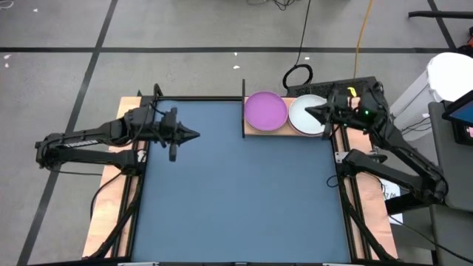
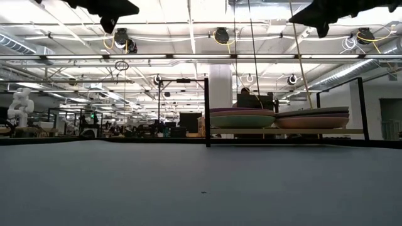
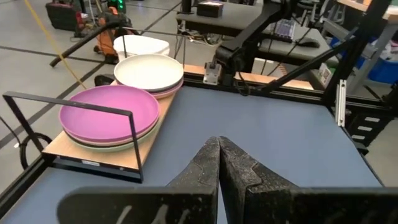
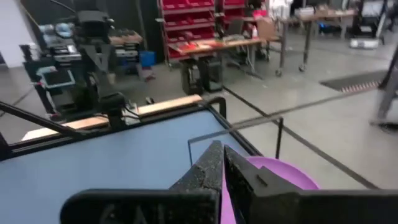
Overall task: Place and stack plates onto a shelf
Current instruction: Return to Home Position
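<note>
The light-wood shelf lies at the far edge of the mat, its black rail at the left end. Two stacks of plates rest on it. One is topped by a purple plate next to the rail. The other is topped by a whitish plate. In the low view the stacks show several layers each. My left gripper is shut, high over the mat left of the shelf. My right gripper is shut, raised above the whitish stack.
The dark-blue mat spreads wide between the arms and toward the near edge. Wooden strips and black frame rails run along both sides. A white bin and cables lie off the table, beyond the far right corner.
</note>
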Robot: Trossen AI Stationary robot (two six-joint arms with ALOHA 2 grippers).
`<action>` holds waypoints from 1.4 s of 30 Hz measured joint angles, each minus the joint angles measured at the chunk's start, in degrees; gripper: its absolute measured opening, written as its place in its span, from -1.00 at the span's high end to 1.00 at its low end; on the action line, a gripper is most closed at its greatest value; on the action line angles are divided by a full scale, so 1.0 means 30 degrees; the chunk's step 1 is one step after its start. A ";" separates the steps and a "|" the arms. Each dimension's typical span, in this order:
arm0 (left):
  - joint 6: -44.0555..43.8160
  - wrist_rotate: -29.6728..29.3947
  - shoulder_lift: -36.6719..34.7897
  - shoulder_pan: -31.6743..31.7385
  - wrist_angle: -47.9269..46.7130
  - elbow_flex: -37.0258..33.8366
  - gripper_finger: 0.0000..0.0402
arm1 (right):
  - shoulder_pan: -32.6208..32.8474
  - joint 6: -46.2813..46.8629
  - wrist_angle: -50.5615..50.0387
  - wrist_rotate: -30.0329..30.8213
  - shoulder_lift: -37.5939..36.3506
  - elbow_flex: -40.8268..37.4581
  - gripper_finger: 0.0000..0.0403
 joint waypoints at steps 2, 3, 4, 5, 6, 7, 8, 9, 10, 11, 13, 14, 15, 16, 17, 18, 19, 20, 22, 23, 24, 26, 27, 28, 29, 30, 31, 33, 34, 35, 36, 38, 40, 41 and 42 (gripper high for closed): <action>0.0073 -0.0070 0.0000 -0.0101 0.0000 0.0004 0.99 | 0.0269 -0.0021 0.0658 0.0004 -0.0320 -0.0596 1.00; 0.0073 -0.0131 0.0000 -0.0102 0.0000 0.0006 0.99 | 0.0389 -0.0116 0.0957 0.0011 -0.0460 -0.0854 1.00; 0.0055 -0.0193 0.0000 -0.0102 0.0019 0.0007 0.99 | 0.0504 -0.0298 0.1267 0.0005 -0.0574 -0.1077 1.00; 0.0034 -0.0202 0.0000 -0.0102 0.0049 0.0005 0.99 | 0.0618 -0.0498 0.1599 0.0004 -0.0683 -0.1300 1.00; 0.0020 -0.0204 0.0000 -0.0102 0.0119 0.0007 0.99 | 0.0724 -0.0615 0.1972 0.0004 -0.0757 -0.1555 1.00; 0.0022 -0.0208 0.0004 -0.0102 0.0216 0.0007 0.99 | 0.0823 -0.0680 0.2312 0.0004 -0.0832 -0.1803 1.00; 0.0035 -0.0204 0.0007 -0.0102 0.0350 0.0002 0.99 | 0.0908 -0.0709 0.2602 0.0001 -0.0910 -0.2012 1.00; 0.0110 -0.0204 0.0010 -0.0102 0.0481 0.0007 0.99 | 0.0986 -0.0744 0.2892 -0.0001 -0.0973 -0.2206 1.00; 0.0183 -0.0210 0.0015 -0.0102 0.0545 0.0007 0.99 | 0.1068 -0.0752 0.3170 0.0004 -0.1037 -0.2393 1.00; 0.0264 -0.0211 0.0015 -0.0102 0.0562 0.0001 0.99 | 0.1160 -0.0758 0.3411 0.0004 -0.1114 -0.2546 1.00; 0.0328 -0.0215 0.0015 -0.0102 0.0565 0.0000 0.99 | 0.1385 -0.0933 0.3716 0.0004 -0.1220 -0.2829 1.00; 0.0308 -0.0214 0.0015 -0.0102 0.0585 0.0000 0.99 | 0.1523 -0.1185 0.3812 -0.0017 -0.1285 -0.2988 1.00; 0.0285 -0.0211 0.0015 -0.0102 0.0634 0.0000 0.99 | 0.1640 -0.1534 0.3995 -0.0125 -0.1334 -0.3177 1.00; 0.0285 -0.0213 0.0015 -0.0130 0.0739 0.0000 0.99 | 0.1735 -0.1911 0.4267 -0.0388 -0.1357 -0.3392 1.00; 0.0296 -0.0224 0.0015 -0.0190 0.0860 0.0000 0.99 | 0.1833 -0.2250 0.4497 -0.0494 -0.1360 -0.3615 1.00; 0.0363 -0.0243 0.0015 -0.0275 0.0922 0.0007 0.99 | 0.1937 -0.2408 0.4732 -0.0499 -0.1360 -0.3828 1.00; 0.0482 -0.0257 0.0015 -0.0357 0.0935 0.0000 0.99 | 0.2037 -0.2425 0.5098 -0.0499 -0.1360 -0.4093 1.00; 0.0550 -0.0255 0.0015 -0.0439 0.0930 0.0000 0.99 | 0.2141 -0.2371 0.5539 -0.0491 -0.1360 -0.4379 1.00; 0.0567 -0.0255 0.0015 -0.0581 0.1088 -0.0117 0.99 | 0.2329 -0.2039 0.6453 -0.0462 -0.1367 -0.4951 1.00; 0.0524 -0.0255 0.0007 -0.0654 0.1449 -0.0321 0.99 | 0.2416 -0.1911 0.6894 -0.0462 -0.1367 -0.5204 1.00; 0.0496 -0.0269 0.0007 -0.0736 0.1960 -0.0622 0.99 | 0.2504 -0.1845 0.7271 -0.0462 -0.1367 -0.5455 1.00; 0.0148 -0.0568 0.0007 -0.1025 0.3721 -0.1662 0.99 | 0.2654 -0.1765 0.7920 -0.0452 -0.1375 -0.6034 1.00; -0.0080 -0.0665 0.0024 -0.1219 0.4932 -0.2406 0.99 | 0.2723 -0.1772 0.8085 -0.0411 -0.1367 -0.6303 1.00; -0.0197 -0.0783 0.0128 -0.1412 0.6274 -0.3182 0.99 | 0.2785 -0.1846 0.8189 -0.0404 -0.1374 -0.6594 1.00; -0.0225 -0.1029 0.0264 -0.1638 0.7627 -0.3952 0.99 | 0.2858 -0.1855 0.8417 -0.0398 -0.1367 -0.6912 1.00; -0.0223 -0.1381 0.0321 -0.1872 0.8757 -0.4706 0.99 | 0.2922 -0.1854 0.8723 -0.0397 -0.1367 -0.7245 1.00; -0.0210 -0.1856 0.0311 -0.2075 0.9712 -0.5393 0.99 | 0.2993 -0.1789 0.9100 -0.0389 -0.1367 -0.7612 1.00; -0.0212 -0.2767 0.0283 -0.2369 1.1381 -0.6372 0.99 | 0.3166 -0.1520 0.9915 -0.0373 -0.1362 -0.8272 1.00; -0.0225 -0.3083 0.0270 -0.2483 1.1818 -0.6762 0.99 | 0.3253 -0.1418 1.0336 -0.0367 -0.1367 -0.8615 1.00; -0.0232 -0.3231 0.0270 -0.2514 1.1939 -0.7056 0.99 | 0.3359 -0.1341 1.0682 -0.0350 -0.1375 -0.8905 1.00; -0.0235 -0.3264 0.0282 -0.2590 1.1922 -0.7252 0.99 | 0.3439 -0.1334 1.0979 -0.0256 -0.1368 -0.9155 1.00; -0.0233 -0.3256 0.0288 -0.2722 1.1909 -0.7447 0.99 | 0.3637 -0.1364 1.1076 0.0144 -0.1375 -0.9505 1.00; -0.0217 -0.3248 0.0267 -0.2818 1.2010 -0.7599 0.99 | 0.3734 -0.1531 1.1089 0.0212 -0.1371 -0.9823 1.00; -0.0211 -0.3248 0.0253 -0.2844 1.1967 -0.7704 0.99 | 0.3743 -0.1560 1.1082 0.0210 -0.1369 -0.9980 1.00; -0.0211 -0.3242 0.0248 -0.2849 1.1895 -0.7787 0.99 | 0.3743 -0.1553 1.1081 0.0210 -0.1367 -1.0137 1.00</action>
